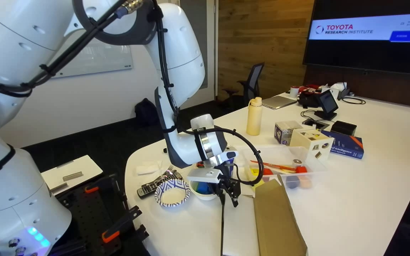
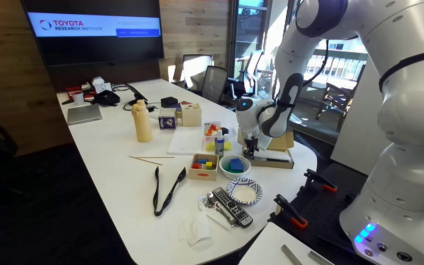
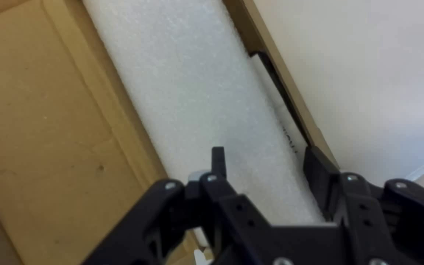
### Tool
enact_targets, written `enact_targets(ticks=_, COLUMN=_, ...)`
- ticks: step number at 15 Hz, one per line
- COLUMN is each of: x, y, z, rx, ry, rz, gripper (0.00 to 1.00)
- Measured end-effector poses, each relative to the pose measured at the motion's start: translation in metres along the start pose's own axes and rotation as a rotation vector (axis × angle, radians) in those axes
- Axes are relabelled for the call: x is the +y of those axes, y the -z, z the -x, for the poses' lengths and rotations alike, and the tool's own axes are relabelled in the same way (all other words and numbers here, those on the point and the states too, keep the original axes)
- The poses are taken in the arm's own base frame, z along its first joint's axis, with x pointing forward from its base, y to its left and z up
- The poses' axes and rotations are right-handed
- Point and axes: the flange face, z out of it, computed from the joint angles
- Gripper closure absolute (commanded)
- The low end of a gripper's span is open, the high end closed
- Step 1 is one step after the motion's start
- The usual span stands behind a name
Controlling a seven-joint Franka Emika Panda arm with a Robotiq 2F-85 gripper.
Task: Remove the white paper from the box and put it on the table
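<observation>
The white paper looks like a long padded strip. It lies in an open brown cardboard box and shows in both exterior views (image 1: 240,227) (image 2: 277,155) and the wrist view (image 3: 193,81). The box's lid flap (image 1: 278,220) is folded open; its side wall (image 2: 271,164) and flap (image 3: 42,121) also show. My gripper (image 1: 229,203) (image 2: 249,154) (image 3: 265,158) is at one end of the box with its fingers apart. In the wrist view one finger is over the white strip, the other beside the box's side wall. Whether the fingertips touch anything is unclear.
A white bowl with blocks (image 2: 235,166) stands close to the gripper. Nearby are a patterned bowl (image 1: 172,192), a spray bottle (image 2: 219,144), a clear bin (image 1: 279,153) and a wooden box (image 2: 202,174). A printed white strip (image 3: 285,117) lies beside the padding.
</observation>
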Motion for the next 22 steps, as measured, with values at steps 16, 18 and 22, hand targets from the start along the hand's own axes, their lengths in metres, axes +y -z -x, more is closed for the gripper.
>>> enact_targets(ticks=16, x=0.017, y=0.051, z=-0.025, rx=0.069, ry=-0.121, rz=0.183, gripper=0.97)
enact_targets(ticks=18, x=0.021, y=0.071, z=-0.028, rx=0.077, ry=-0.168, rz=0.256, gripper=0.97)
enact_targets(ticks=22, x=0.01, y=0.101, z=-0.017, rx=0.031, ry=-0.21, rz=0.361, gripper=0.97)
